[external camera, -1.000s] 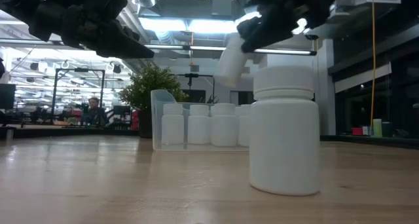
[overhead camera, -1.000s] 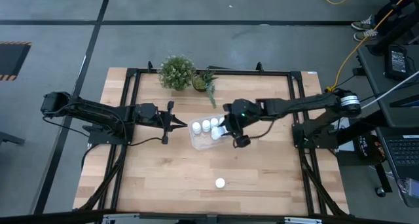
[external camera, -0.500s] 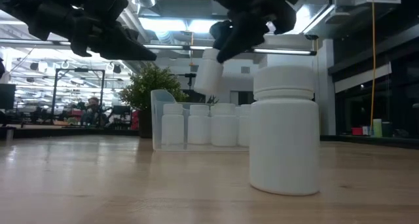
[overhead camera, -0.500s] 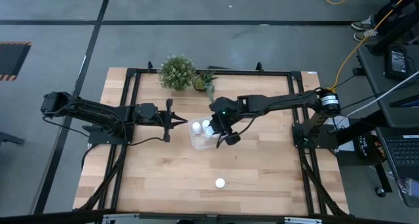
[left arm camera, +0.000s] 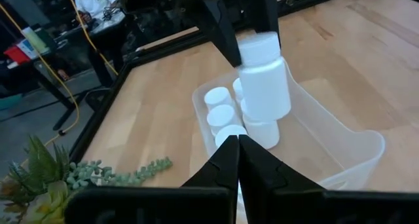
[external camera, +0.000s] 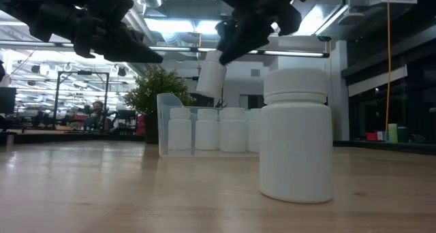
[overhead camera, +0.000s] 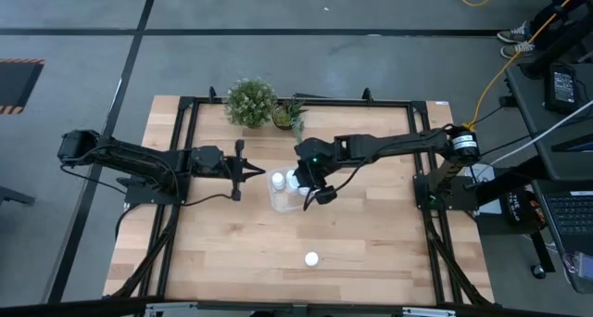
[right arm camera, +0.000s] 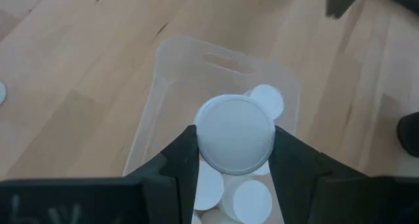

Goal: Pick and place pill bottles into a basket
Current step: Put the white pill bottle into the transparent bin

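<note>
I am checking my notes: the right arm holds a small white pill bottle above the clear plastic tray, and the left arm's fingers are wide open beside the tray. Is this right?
Not quite. The left gripper has its fingers shut, tips together, as the left wrist view shows. The rest stands: the right gripper holds a small white pill bottle above the clear plastic tray, and the left arm waits beside the tray.

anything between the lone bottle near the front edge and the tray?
Nothing: in the high view only bare wood lies between the lone bottle and the tray. The low view agrees, showing open tabletop behind that bottle up to the tray's wall.
</note>
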### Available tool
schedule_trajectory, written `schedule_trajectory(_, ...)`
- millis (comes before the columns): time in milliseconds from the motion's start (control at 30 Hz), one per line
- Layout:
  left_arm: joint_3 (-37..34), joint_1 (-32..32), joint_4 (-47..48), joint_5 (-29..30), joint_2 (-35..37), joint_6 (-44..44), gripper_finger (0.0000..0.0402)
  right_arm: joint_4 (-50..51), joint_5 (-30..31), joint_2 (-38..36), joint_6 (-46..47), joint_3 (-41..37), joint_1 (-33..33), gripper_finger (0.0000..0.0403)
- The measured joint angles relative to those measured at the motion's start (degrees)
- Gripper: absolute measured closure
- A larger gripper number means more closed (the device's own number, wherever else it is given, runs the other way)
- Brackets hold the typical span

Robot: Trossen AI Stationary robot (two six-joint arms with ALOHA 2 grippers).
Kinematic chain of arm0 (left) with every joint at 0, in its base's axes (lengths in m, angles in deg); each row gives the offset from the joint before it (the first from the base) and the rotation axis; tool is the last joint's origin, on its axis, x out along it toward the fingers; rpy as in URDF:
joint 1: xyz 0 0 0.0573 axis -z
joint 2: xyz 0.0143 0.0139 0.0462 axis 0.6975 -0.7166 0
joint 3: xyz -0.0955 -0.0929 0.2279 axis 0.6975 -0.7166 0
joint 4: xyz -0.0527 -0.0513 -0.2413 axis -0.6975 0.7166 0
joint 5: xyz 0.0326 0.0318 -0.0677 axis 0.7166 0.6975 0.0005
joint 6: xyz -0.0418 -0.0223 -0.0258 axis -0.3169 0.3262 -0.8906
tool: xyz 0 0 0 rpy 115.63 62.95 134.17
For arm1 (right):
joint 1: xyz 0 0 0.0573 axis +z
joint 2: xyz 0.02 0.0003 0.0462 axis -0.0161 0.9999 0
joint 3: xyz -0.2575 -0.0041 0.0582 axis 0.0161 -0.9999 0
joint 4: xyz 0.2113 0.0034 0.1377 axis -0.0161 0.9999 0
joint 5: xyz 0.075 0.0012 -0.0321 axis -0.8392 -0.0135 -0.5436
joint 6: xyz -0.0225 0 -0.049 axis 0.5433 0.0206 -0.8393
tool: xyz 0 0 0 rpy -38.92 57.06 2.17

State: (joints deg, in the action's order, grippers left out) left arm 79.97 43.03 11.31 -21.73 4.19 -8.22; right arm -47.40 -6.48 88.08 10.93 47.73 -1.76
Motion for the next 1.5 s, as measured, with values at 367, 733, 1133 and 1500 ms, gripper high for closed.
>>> schedule_trajectory(367, 0.0, 0.02, 0.5, 0.01, 0.0, -1.74, 0.0393, -1.09, 0.15, 2.36, 0.11, -0.76, 0.0, 0.0257)
schedule_trajectory(733, 0.04, 0.02, 1.32, 0.09, 0.02, -1.74, 0.0396, -1.76, 0.15, 6.61, 0.22, -0.72, 0.0, 0.0257)
schedule_trajectory(1133, 0.04, 0.02, 1.29, 0.09, 0.02, -1.73, 0.0395, -1.95, 0.07, 8.35, 0.31, -0.72, 0.0, 0.0257)
schedule_trajectory(1500, 0.04, 0.0, 1.27, 0.04, 0.02, -1.72, 0.0389, -2.22, 0.07, 8.9, 0.41, -0.72, 0.0, 0.0235)
